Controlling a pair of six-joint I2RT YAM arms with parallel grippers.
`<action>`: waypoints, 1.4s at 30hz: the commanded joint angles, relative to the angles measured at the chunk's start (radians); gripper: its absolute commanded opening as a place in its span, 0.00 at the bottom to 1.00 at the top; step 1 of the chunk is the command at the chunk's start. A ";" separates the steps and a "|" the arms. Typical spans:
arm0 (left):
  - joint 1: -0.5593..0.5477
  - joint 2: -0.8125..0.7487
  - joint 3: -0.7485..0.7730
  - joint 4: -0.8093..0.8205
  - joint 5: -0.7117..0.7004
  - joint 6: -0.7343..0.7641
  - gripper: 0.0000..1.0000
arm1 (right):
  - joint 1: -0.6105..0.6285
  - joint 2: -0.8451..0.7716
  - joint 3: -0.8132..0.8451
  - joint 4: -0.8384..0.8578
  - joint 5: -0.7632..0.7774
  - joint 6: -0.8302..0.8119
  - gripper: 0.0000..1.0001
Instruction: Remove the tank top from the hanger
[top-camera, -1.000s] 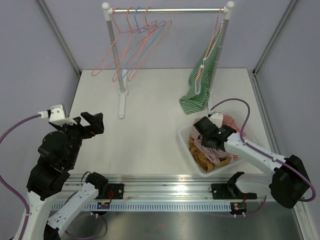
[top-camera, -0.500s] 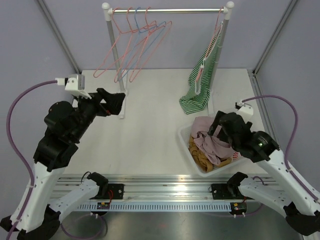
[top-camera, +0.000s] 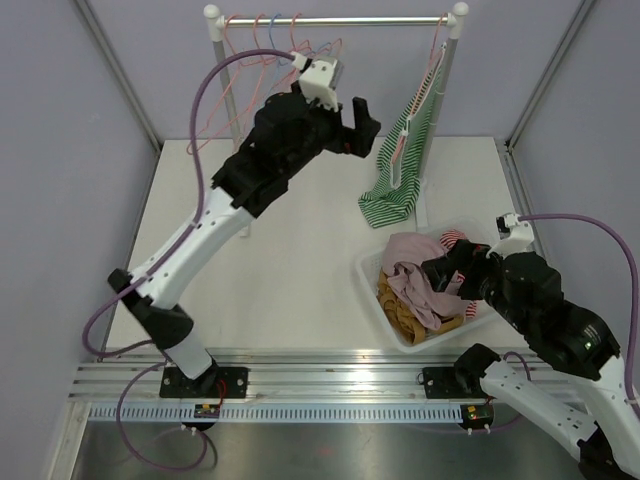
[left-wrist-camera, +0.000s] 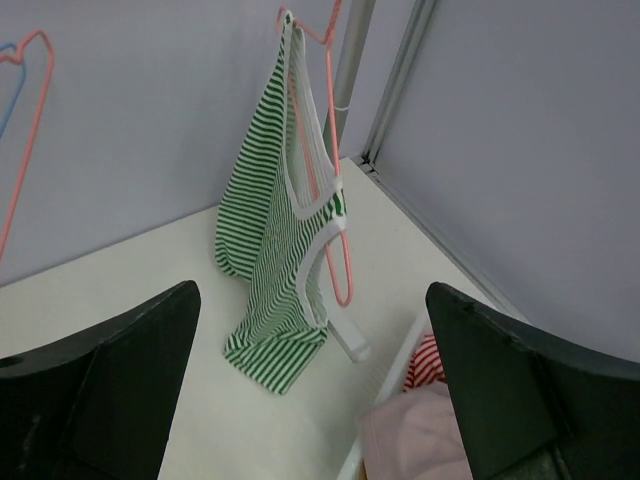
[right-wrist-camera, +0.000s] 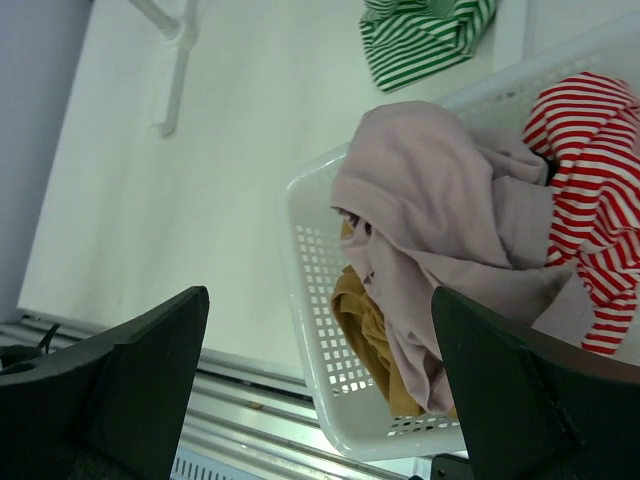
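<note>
A green-and-white striped tank top (top-camera: 399, 168) hangs on a pink hanger (top-camera: 436, 55) at the right end of the rail, its hem resting on the table. The left wrist view shows the tank top (left-wrist-camera: 272, 235) and hanger (left-wrist-camera: 338, 210) straight ahead. My left gripper (top-camera: 357, 127) is raised high just left of the tank top, apart from it. It (left-wrist-camera: 310, 296) is open with nothing between its fingers. My right gripper (top-camera: 447, 274) hovers over the basket, and it (right-wrist-camera: 318, 296) is open and holds nothing.
A white basket (top-camera: 371, 288) at the front right holds a pink garment (top-camera: 408, 262), a red-striped one (right-wrist-camera: 585, 200) and a mustard one (right-wrist-camera: 368, 330). Several bare hangers (top-camera: 262, 88) hang at the rail's left end. The rack's left post (top-camera: 244, 195) stands on the table.
The left arm swung up from the near left to the back beside the tank top. The right gripper opened, rose out of the basket's clothes and drew back to the right.
</note>
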 joint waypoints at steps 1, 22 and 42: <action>-0.003 0.144 0.170 0.099 -0.005 0.083 0.99 | -0.004 -0.068 -0.036 0.068 -0.145 -0.036 1.00; 0.026 0.774 0.655 0.457 0.057 0.091 0.58 | -0.004 -0.147 -0.093 0.053 -0.341 0.024 0.94; 0.038 0.837 0.683 0.532 0.107 0.106 0.00 | -0.004 -0.147 -0.173 0.114 -0.398 0.024 0.92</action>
